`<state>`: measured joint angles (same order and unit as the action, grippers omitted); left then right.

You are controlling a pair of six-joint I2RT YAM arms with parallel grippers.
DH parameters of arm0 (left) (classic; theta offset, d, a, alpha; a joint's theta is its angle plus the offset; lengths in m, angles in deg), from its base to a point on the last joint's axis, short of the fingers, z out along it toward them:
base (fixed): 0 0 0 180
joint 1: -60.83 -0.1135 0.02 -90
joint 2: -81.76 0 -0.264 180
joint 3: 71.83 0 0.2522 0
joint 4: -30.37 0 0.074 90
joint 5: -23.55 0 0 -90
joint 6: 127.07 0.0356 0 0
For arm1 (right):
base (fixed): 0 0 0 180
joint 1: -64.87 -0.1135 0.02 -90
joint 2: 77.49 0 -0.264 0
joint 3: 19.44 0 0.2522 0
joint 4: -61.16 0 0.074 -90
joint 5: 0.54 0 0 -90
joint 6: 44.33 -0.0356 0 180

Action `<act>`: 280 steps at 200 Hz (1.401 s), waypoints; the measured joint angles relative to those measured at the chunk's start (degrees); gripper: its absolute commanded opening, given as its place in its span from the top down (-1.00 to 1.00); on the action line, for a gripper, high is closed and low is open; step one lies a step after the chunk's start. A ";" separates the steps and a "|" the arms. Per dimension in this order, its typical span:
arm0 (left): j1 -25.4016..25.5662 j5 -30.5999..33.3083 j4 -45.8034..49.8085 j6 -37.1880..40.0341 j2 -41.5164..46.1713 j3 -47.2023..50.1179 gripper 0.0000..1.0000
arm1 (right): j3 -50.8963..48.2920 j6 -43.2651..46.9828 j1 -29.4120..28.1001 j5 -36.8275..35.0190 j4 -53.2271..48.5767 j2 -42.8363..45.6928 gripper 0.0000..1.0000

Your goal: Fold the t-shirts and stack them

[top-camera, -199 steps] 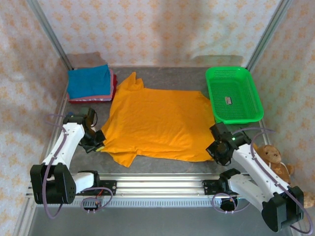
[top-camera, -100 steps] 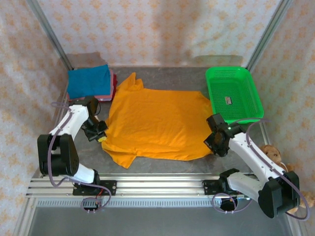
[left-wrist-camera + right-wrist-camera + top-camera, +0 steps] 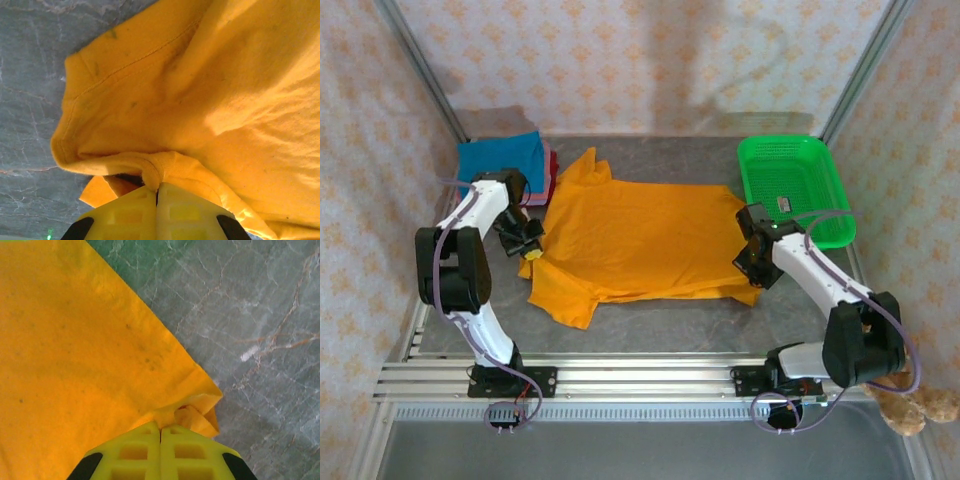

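A bright orange t-shirt (image 3: 640,245) lies spread across the grey table, its near edge lifted and folded back over itself. My left gripper (image 3: 528,248) is shut on the shirt's left hem; in the left wrist view the yellow fingertips (image 3: 135,210) pinch a bunched fold of orange cloth (image 3: 200,100). At the shirt's right corner my right gripper (image 3: 752,268) is shut on the cloth; the right wrist view has the orange corner (image 3: 195,407) squeezed between its fingers (image 3: 185,450). A folded blue t-shirt (image 3: 495,162) tops a stack with red and pink edges (image 3: 549,170) at the back left.
A green mesh basket (image 3: 825,195) with a small tag inside stands at the back right, close to the right arm. A brown teddy bear (image 3: 910,408) lies at the near right, past the rail. Metal frame posts (image 3: 420,70) bound the table.
Both grippers have moved away from me, carrying the shirt's near edge toward the back, so the orange shirt is shorter front to back. The teddy bear now lies nearer the front edge.
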<state>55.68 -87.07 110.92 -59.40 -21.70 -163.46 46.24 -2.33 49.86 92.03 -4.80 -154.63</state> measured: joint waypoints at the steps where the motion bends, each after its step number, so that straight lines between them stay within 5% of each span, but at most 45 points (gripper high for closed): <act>1: -0.02 0.00 0.07 0.00 -0.07 -0.09 1.00 | 0.02 0.04 0.02 -0.04 0.04 -0.09 1.00; 98: -1.66 -0.20 4.33 2.97 -10.12 -11.82 1.00 | 3.39 4.24 0.07 -2.43 3.13 -7.39 1.00; 116: -1.77 -0.22 4.74 3.04 -12.20 -13.68 1.00 | 3.82 4.81 0.07 -2.47 3.50 -7.91 0.85; 146: -1.75 -0.44 4.98 3.21 -13.94 -14.88 0.81 | 4.83 6.05 0.07 -2.80 3.67 -8.22 0.45; 161: -1.77 -0.48 5.03 3.21 -13.99 -15.02 0.49 | 5.29 6.75 0.07 -2.82 3.63 -8.20 0.37; 195: -1.77 -0.13 4.96 3.78 -12.96 -14.84 0.26 | 6.78 8.07 -0.85 -2.80 1.57 -6.73 0.30; 237: -1.77 0.68 4.17 3.80 -1.25 -6.21 0.23 | 10.40 7.58 -9.68 -1.20 -3.13 -1.14 0.28; 280: -1.77 0.90 1.92 3.56 7.54 7.80 0.25 | 15.47 2.62 -26.29 1.81 -3.96 -5.75 0.28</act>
<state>53.91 -86.18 112.84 -55.83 -14.16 -155.65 61.71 0.29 23.57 93.85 -8.76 -160.38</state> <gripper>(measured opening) 0.379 0.359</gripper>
